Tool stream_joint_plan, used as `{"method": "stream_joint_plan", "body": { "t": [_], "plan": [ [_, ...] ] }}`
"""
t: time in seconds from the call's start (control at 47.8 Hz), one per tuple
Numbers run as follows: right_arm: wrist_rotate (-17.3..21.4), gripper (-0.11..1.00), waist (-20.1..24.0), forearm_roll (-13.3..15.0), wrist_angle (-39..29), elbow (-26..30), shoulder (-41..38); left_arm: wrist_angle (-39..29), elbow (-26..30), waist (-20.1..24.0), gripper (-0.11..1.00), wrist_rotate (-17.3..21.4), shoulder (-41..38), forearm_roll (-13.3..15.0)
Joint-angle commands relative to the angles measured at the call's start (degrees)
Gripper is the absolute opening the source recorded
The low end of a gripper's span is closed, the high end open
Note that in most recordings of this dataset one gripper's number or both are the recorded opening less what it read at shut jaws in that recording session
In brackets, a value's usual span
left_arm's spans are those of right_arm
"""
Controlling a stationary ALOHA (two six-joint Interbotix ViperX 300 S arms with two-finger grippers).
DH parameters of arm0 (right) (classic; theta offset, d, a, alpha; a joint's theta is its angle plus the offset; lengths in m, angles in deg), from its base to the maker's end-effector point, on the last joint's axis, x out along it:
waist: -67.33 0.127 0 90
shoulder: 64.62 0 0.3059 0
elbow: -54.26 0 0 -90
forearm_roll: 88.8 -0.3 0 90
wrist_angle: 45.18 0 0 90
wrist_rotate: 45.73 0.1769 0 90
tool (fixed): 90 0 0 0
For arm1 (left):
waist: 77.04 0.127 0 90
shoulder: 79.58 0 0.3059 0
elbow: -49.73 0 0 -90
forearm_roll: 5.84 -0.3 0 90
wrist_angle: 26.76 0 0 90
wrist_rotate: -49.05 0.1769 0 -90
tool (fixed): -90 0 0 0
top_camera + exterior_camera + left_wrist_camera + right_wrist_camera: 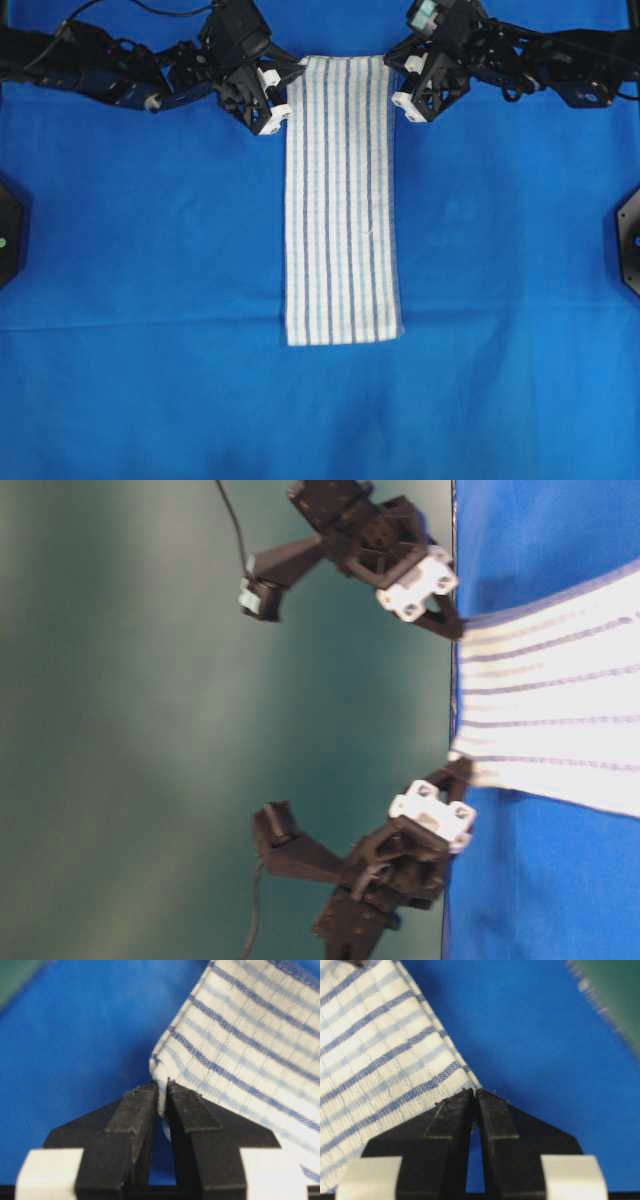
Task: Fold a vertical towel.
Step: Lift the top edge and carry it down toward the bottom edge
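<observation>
Pinched corners of the striped towel (343,200) sit in the closed left hand (162,1095) and right hand (474,1097), ready to carry that end over for the fold.

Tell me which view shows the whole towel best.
The overhead view: the towel lies full length, both ends visible. The table-level view shows only its far end; the wrist views show only the corners pinched by the left pincer and right pincer.
</observation>
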Motion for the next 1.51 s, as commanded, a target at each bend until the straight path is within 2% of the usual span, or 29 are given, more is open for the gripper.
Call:
{"method": "stream_joint_plan", "body": {
  "t": [0.0,0.167,0.502,0.774,1.004,1.234,1.485],
  "plan": [
    [-0.26,0.06,-1.85,0.18,0.18,1.41,2.55,0.26,1.41,1.58,0.08,0.18,2.81,0.09],
    [-1.32,0.06,-3.78,0.53,-0.09,2.72,2.81,-0.35,3.34,3.87,0.08,0.18,2.55,0.09],
    [-1.32,0.06,-3.52,0.53,-0.88,2.81,5.45,-2.81,2.81,3.25,0.08,0.44,6.33,0.09],
    [-1.41,0.06,-1.14,0.53,-4.57,1.85,13.27,-5.54,0.35,-0.18,0.08,6.42,13.89,0.00],
    [-1.23,0.06,4.13,0.53,-4.83,-1.93,19.16,-6.68,-3.08,-5.80,0.08,7.82,17.58,0.00],
    [-0.70,0.06,12.22,0.26,-5.19,-7.56,23.99,-8.96,-6.24,-12.66,0.08,7.56,19.16,0.00],
    [0.18,0.06,21.97,-2.37,-6.94,-11.34,26.19,-12.92,-7.29,-20.65,0.08,6.15,18.98,0.09]
  ]
}}
